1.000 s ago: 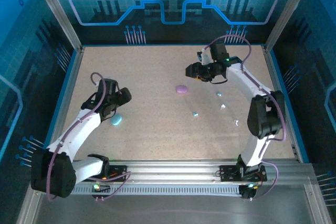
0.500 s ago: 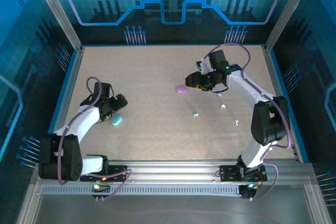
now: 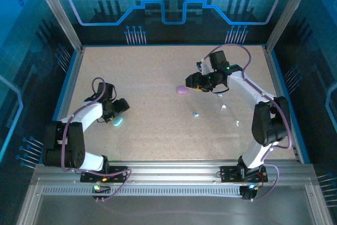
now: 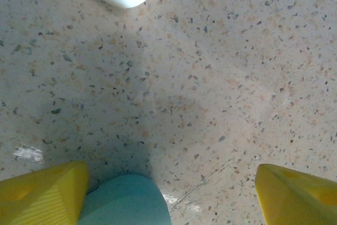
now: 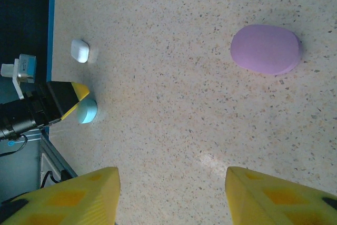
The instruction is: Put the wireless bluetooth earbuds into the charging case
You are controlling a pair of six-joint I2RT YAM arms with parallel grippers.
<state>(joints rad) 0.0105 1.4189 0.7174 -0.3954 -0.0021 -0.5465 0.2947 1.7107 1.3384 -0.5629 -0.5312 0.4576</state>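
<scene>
Left wrist showed the left jaws spread, teal case [image 4: 126,204] off-centre against one finger, so centring looked wise before closing; right jaws hung spread, earbuds [image 3: 195,114] loose on the surface [image 3: 147,77] nearby.

The table [image 3: 158,72] is beige, flecked with dark and orange specks, and edged in blue. The purple case [image 5: 266,48] is plain lilac, the teal case [image 4: 124,201] pale, the white case [image 5: 80,50] unmarked. The jaws are bright yellow. The left arm [image 3: 84,115] and right arm [image 3: 250,84] are white with black joints and purple cables [image 3: 231,38]. The tiny earbuds [image 3: 195,114] look pale bluish.
</scene>
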